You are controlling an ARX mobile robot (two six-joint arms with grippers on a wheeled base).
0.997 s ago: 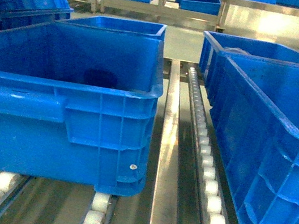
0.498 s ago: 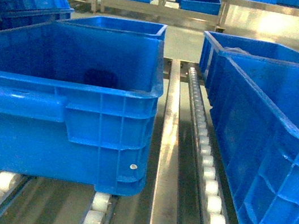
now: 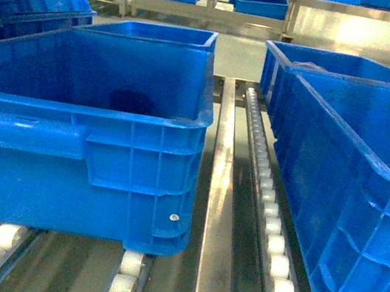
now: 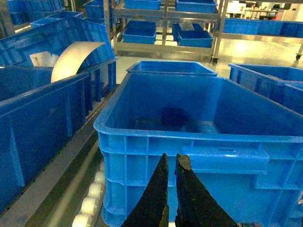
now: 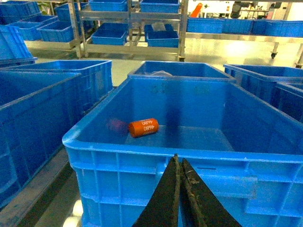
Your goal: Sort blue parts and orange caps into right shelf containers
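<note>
Both my grippers are drawn back low in front of the crates, the left gripper (image 4: pixel 170 163) with jaws nearly closed and the right gripper (image 5: pixel 179 165) pressed together, neither holding anything. I judge I am between placements, so the next move calls for fetching another part, one of which I see within reach. One orange cap (image 5: pixel 143 127) lies on the floor of the right crate (image 5: pixel 156 163) at about eleven o'clock from my right jaws; the head view shows two near crates, with the left crate (image 3: pixel 138 125) at ten o'clock.
</note>
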